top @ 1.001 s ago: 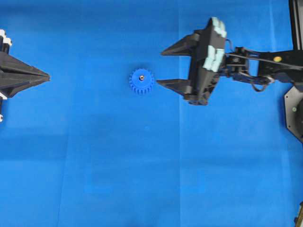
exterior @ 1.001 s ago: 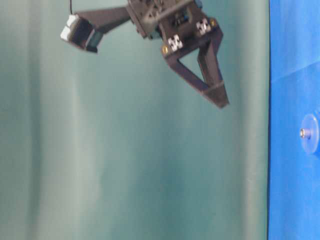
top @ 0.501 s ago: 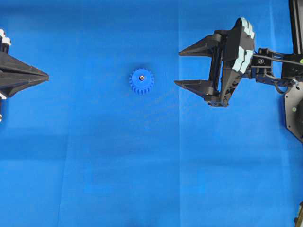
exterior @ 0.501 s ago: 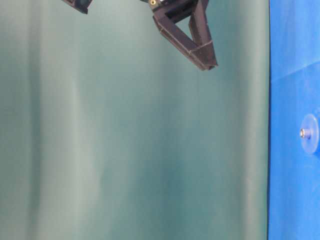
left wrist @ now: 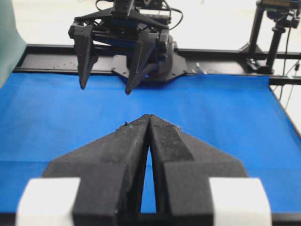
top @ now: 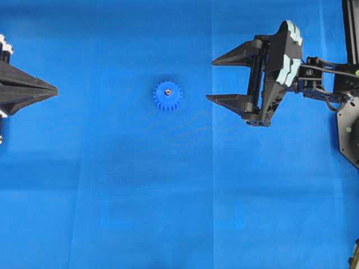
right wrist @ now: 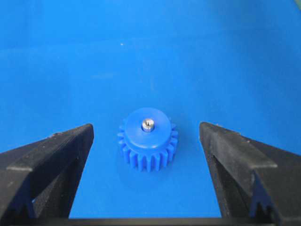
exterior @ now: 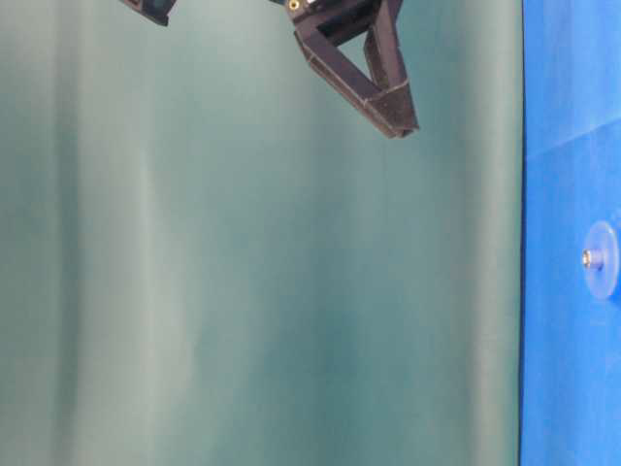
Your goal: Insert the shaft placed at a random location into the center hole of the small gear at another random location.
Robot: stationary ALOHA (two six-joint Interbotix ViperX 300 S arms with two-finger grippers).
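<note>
The small gear [top: 168, 96] lies flat on the blue desk [top: 140, 202], a little toward eleven o'clock from the middle of the overhead view. The shaft [top: 167, 90] stands upright in the center hole of its raised hub, showing from above as a small shiny dot. In the right wrist view the shaft's silvery tip [right wrist: 147, 124] pokes up just above the hub of the gear [right wrist: 148, 140]; the hole itself is filled and cannot be seen. The table-level view shows the gear [exterior: 602, 258] as a pale round disc, with the pin's end [exterior: 586, 258] bright at its centre.

The right gripper [top: 210, 80] hangs at about three o'clock from the gear, well apart from it and raised off the desk. Its jaws stand wide apart and hold nothing. In its own camera the two fingers [right wrist: 51, 155] frame the gear from either side without touching it.

The left gripper [top: 56, 89] sits at the nine o'clock edge of the overhead view, pointing toward the gear but far from it. Its jaws are pressed together with nothing between them, as its wrist view [left wrist: 149, 116] shows plainly.
</note>
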